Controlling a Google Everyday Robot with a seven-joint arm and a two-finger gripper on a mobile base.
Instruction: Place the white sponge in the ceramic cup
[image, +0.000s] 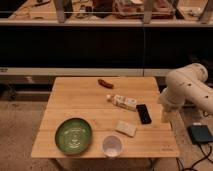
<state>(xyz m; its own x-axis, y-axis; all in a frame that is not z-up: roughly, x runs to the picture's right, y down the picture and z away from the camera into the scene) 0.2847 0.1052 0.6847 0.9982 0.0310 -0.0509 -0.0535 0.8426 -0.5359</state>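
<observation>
The white sponge is a small cream block lying flat on the wooden table, near the front edge. The ceramic cup stands upright just in front and to the left of it, apart from it, with nothing visible inside. My white arm hangs over the table's right edge. My gripper points down at that edge, to the right of the sponge and the black device, holding nothing that I can see.
A green round plate sits at the front left. A white printed packet and a black flat device lie mid-table. A small red object lies near the back edge. A blue box is on the floor at the right.
</observation>
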